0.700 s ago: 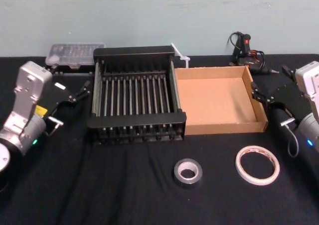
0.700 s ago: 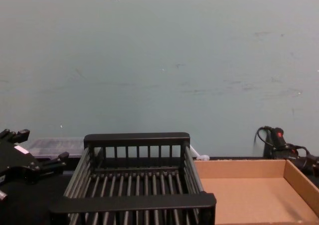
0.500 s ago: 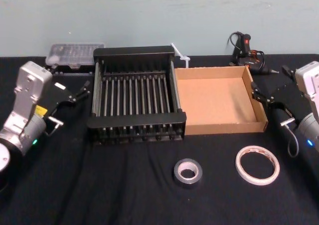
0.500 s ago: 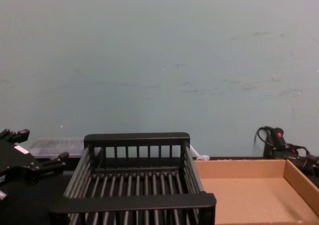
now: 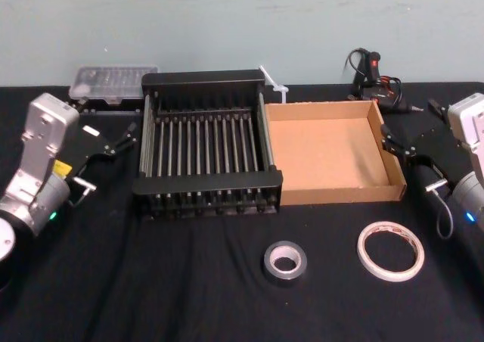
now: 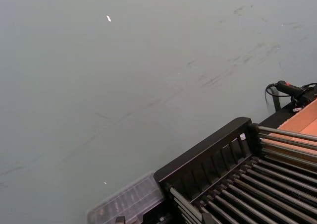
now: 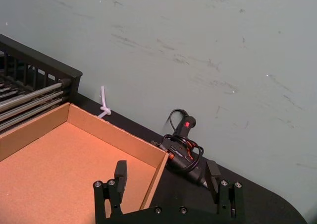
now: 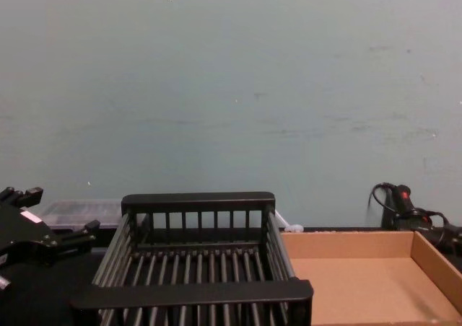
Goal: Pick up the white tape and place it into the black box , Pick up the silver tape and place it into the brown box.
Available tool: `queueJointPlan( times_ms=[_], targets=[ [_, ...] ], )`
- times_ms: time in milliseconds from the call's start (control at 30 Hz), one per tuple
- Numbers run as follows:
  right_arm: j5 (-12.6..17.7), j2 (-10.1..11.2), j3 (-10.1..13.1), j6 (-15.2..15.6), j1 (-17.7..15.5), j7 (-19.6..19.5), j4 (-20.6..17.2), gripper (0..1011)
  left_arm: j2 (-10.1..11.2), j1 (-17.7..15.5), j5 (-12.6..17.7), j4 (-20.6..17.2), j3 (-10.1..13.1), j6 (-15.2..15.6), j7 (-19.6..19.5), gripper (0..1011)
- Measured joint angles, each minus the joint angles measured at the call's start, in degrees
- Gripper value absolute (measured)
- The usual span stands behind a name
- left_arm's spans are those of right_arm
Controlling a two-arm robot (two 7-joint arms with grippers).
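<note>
No shift since earlier frames. White tape [image 5: 390, 250] and silver tape [image 5: 285, 261] near surface's front edge. Left pincer [image 5: 115, 138] and right pincer [image 5: 408, 140] spread, empty, flanking boxes.

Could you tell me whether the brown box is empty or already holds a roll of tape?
Empty. The brown box shows only its bare cardboard floor, and the silver tape and white tape both lie on the black table in front of it.
</note>
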Motion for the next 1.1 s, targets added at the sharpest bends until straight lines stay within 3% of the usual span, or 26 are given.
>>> queueJointPlan(
  times_ms=[733,1100],
  targets=[
    [-0.3,-0.1,0.4,-0.4,-0.3,0.0,-0.2,1002,0.0,0.0,0.0,0.0,0.0,0.0,0.0,1001],
    [0.0,1.2,3.3,0.6,-3.8,1.4,-5.4,1002,0.0,0.0,0.0,0.0,0.0,0.0,0.0,1001]
  ],
)
